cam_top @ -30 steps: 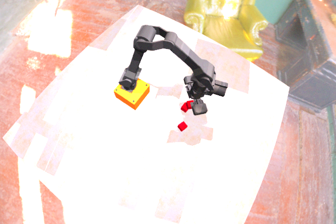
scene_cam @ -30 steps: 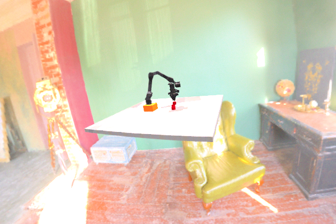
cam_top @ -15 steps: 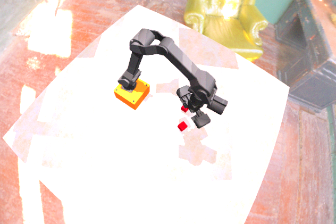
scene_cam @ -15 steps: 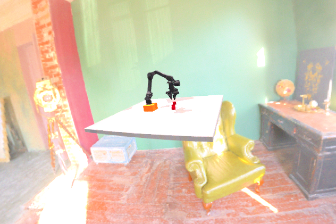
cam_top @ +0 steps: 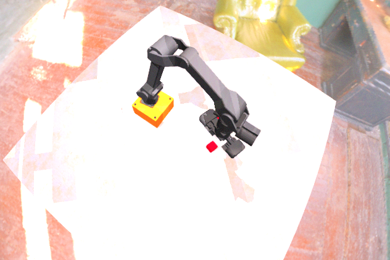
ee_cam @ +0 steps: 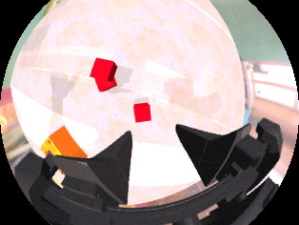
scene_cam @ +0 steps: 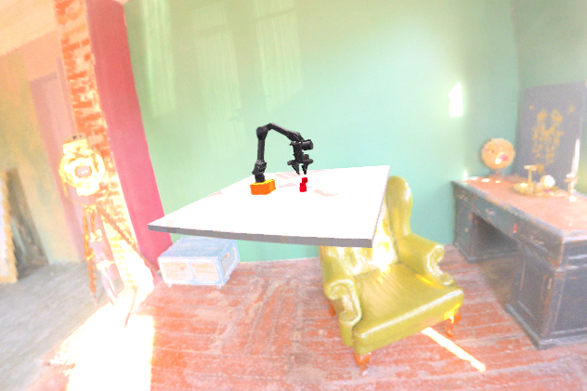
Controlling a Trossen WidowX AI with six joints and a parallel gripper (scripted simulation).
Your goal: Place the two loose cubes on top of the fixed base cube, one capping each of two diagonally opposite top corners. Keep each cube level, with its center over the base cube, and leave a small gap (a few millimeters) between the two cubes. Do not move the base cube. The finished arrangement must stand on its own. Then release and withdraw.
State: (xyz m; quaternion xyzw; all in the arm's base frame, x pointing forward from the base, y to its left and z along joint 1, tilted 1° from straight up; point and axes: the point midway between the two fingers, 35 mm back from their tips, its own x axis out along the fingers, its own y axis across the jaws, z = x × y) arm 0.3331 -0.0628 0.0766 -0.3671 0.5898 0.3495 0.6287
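A red cube (ee_cam: 102,68) appears to sit on another red cube (ee_cam: 108,86), turned relative to it and covering most of it, at the upper left of the wrist view. A third red cube (cam_top: 211,146) (ee_cam: 142,112) lies apart on the table. In the exterior view the red cubes (scene_cam: 303,187) overlap, so their order is hard to tell. My gripper (cam_top: 221,134) (scene_cam: 302,173) (ee_cam: 153,129) is open and empty, above the cubes. In the top view it hides nearly all of the stacked pair. Which cube is the fixed base is unclear; exact contact and tilt are also unclear.
The orange-yellow mount (cam_top: 163,113) (scene_cam: 262,188) (ee_cam: 69,140) of the arm stands left of the cubes in the top and exterior views. The white table (cam_top: 135,188) (scene_cam: 228,215) carries everything. An armchair (cam_top: 261,33) (scene_cam: 397,301) and a desk (cam_top: 362,93) stand beyond the table.
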